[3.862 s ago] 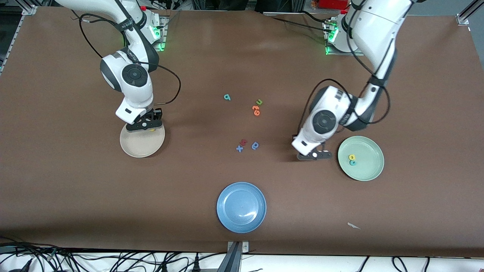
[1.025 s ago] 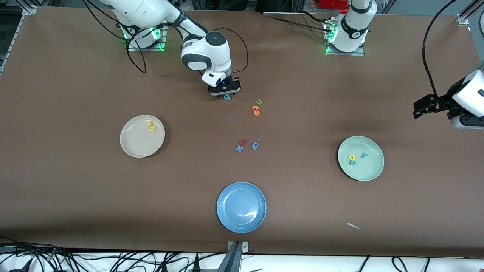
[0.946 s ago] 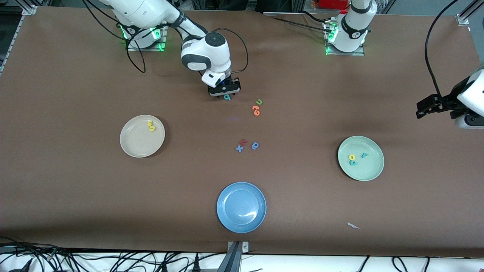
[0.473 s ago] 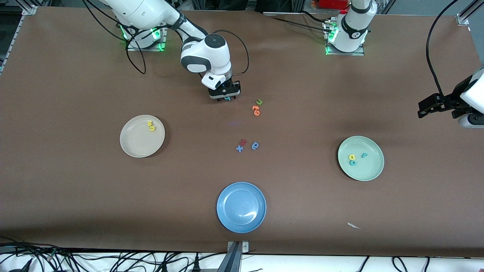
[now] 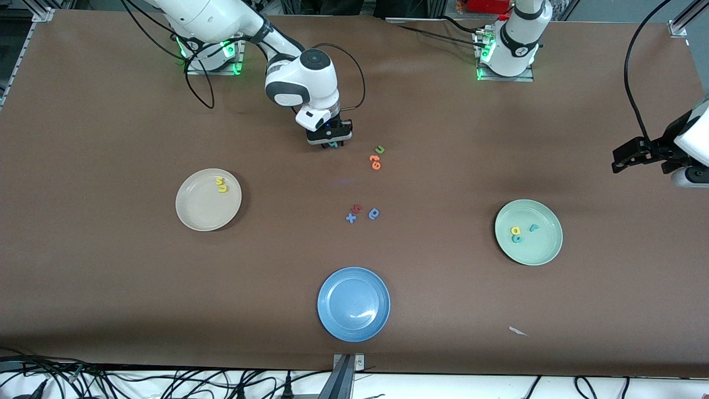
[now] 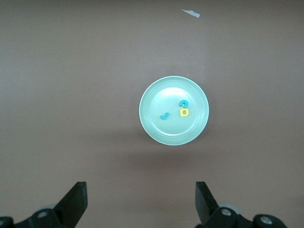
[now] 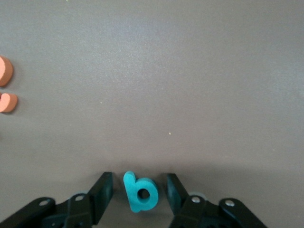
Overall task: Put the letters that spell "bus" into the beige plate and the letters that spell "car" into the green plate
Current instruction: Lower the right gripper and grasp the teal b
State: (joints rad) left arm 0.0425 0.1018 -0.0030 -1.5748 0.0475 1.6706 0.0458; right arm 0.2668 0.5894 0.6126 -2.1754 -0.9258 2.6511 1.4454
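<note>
The teal b (image 5: pixel 333 145) lies flat on the table near the middle, toward the robots' bases. My right gripper (image 5: pixel 331 143) is down over it. In the right wrist view the teal b (image 7: pixel 141 192) sits between the right gripper's (image 7: pixel 138 179) two fingers, with a gap on each side, so it is open. The beige plate (image 5: pixel 202 209) holds a yellow s (image 5: pixel 220 180) and a yellow u (image 5: pixel 222 188). The green plate (image 5: pixel 541 246) holds a yellow a (image 5: pixel 515 230), a teal c (image 5: pixel 517 239) and a teal r (image 5: pixel 533 227). My left gripper (image 5: pixel 623 157) waits open in the air at the left arm's end; its wrist view shows the green plate (image 6: pixel 161 92).
A green u (image 5: pixel 379 149) and orange letters (image 5: pixel 375 162) lie beside the teal b. A blue x (image 5: pixel 350 218), a red letter (image 5: pixel 357 208) and a dark blue round letter (image 5: pixel 374 213) lie mid-table. A blue plate (image 5: pixel 353 303) sits nearest the front camera. A paper scrap (image 5: pixel 518 331) lies nearby.
My right gripper has come down around the teal b and its jaws have narrowed toward it. The left arm has risen well up and away from the green plate. The letters in both plates are unmoved.
</note>
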